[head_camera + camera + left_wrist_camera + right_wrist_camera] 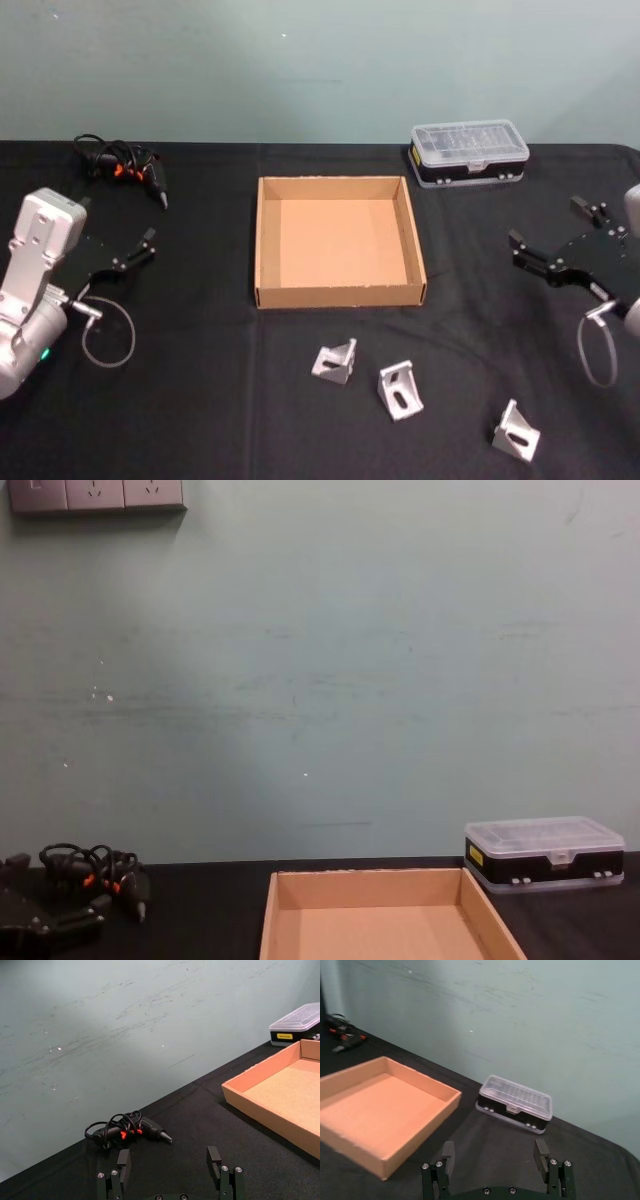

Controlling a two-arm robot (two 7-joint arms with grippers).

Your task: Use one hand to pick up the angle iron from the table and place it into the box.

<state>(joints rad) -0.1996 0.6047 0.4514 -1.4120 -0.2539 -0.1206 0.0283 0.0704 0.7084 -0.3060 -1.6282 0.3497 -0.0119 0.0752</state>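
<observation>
- Right pincer (548,228) is hovering to the right of the box (268,240), fingers spread wide and holding nothing.
- Left pincer (135,252) is hanging on the opposite side, also spread and empty.
- Three angle irons (335,362) are lying on the table (200,420) in front of the box, which is sitting empty.
- Nothing is looking done yet: reaching, gripping, lifting and placing are all remaining.

tan box (340,295), black table (200,420), silver-grey angle irons (335,362) (400,390) (517,432), black case (469,152) with clear lid and yellow label, pale teal wall (300,70)
</observation>
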